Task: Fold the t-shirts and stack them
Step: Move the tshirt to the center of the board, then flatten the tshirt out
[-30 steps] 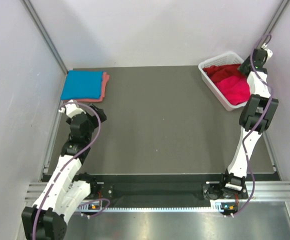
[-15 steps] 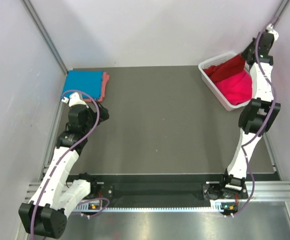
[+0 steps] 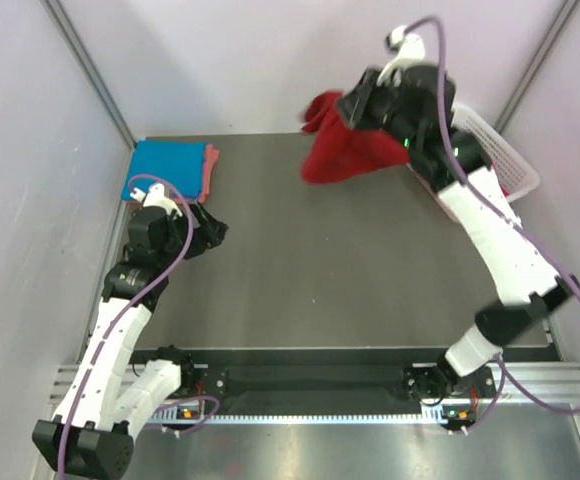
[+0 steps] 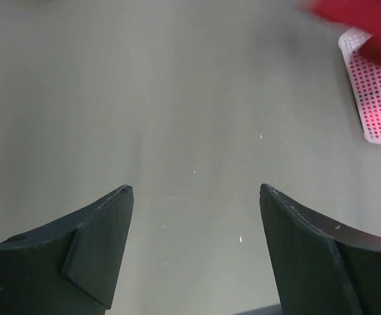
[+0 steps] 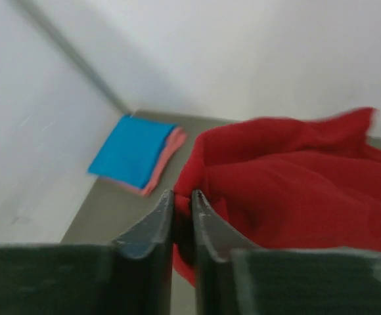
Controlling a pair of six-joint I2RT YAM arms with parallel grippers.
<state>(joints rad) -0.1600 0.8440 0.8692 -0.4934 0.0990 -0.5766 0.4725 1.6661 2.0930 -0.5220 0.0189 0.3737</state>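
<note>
My right gripper (image 3: 342,106) is raised above the back of the table and shut on a fold of the dark red t-shirt (image 3: 348,152), which hangs bunched below it. In the right wrist view the jaws (image 5: 182,195) pinch the red cloth (image 5: 295,197). A folded bright blue t-shirt (image 3: 163,170) lies on a salmon pink one (image 3: 210,165) at the back left corner; both show again as the blue (image 5: 134,149) and salmon (image 5: 169,154) shirts. My left gripper (image 3: 213,233) hovers open and empty over bare table (image 4: 196,193), just in front of that stack.
The white lattice basket (image 3: 505,150) stands at the back right, partly behind my right arm; pink cloth shows through its wall (image 4: 380,98). Grey walls and metal posts close in the table's left, back and right sides.
My right gripper shut on the dark red shirt, pulled it out of the basket and swung it up and left over the table. My left arm turned right, away from the folded stack.
</note>
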